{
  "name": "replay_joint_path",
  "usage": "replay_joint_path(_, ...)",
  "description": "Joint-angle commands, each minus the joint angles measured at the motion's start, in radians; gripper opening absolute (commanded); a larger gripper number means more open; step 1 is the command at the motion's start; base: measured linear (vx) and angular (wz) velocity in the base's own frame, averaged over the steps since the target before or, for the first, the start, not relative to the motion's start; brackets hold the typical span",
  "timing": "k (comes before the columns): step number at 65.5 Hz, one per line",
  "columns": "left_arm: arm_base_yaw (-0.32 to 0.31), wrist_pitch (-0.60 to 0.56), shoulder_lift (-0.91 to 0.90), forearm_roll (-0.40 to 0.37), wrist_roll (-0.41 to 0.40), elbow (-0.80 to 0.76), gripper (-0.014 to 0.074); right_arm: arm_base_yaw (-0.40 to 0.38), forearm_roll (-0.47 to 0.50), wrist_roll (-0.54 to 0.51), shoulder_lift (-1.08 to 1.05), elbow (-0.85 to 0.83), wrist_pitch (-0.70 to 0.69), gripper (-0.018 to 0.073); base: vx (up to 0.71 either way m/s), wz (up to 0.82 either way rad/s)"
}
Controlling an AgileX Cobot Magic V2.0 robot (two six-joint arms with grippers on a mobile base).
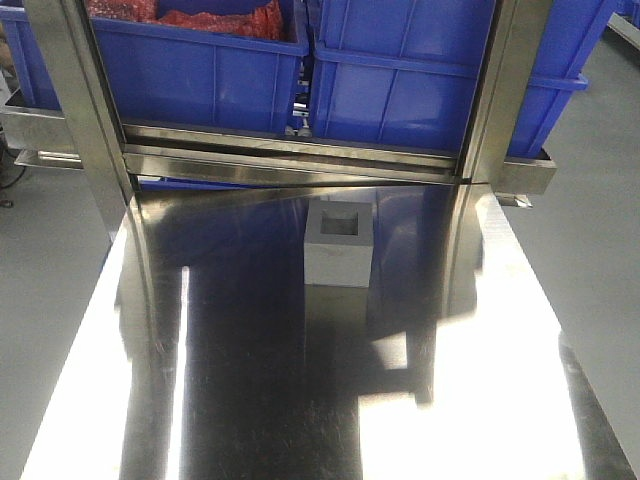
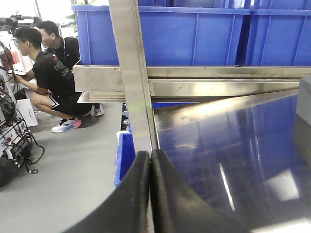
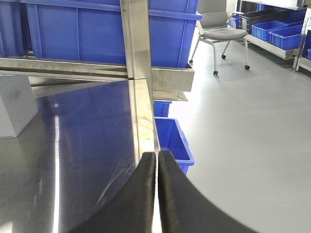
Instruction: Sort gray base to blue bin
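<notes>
1. Gray base [image 1: 338,245] sits upright on the steel table [image 1: 250,400], square recess facing up, untouched by either arm.
2. Behind the base: a steel rail [image 1: 290,150] runs across the table's far end, with two blue bins on it side by side.
3. Left blue bin [image 1: 200,70] is behind-left of the base and has red material [image 1: 200,18] in it. Right blue bin [image 1: 430,90] is behind-right; can't see its interior.
4. Base lines up roughly with the gap between the two bins, well short of the rail.
5. Left gripper [image 2: 150,154]: fingers pressed flat together, fully closed and holding no part. In its wrist view the base [image 2: 304,99] is just a sliver ahead-right, well apart.
6. Right gripper [image 3: 156,155]: same state, pads touching, closed with no load. The base [image 3: 17,109] is ahead-left of it, well apart.
7. Off-table, left of the base: two people [image 2: 48,73] crouching on the floor.
8. Off-table, right of the base: a small blue bin [image 3: 172,141] on the floor beside the table edge and a gray chair [image 3: 221,29] further back.
</notes>
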Motion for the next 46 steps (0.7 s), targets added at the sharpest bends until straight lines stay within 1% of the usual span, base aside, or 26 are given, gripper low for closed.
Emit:
replay_joint_path(1, -0.006, -0.077, -0.009, -0.002, -0.009, -0.02, -0.0006, 0.001, -0.006, -0.006, -0.002, -0.003, -0.082, -0.0005, 0.0, 0.0)
replay_joint_path(46, -0.006, -0.077, -0.009, -0.002, -0.009, -0.02, -0.0006, 0.001, -0.006, -0.006, -0.002, -0.003, -0.082, -0.0005, 0.0, 0.0)
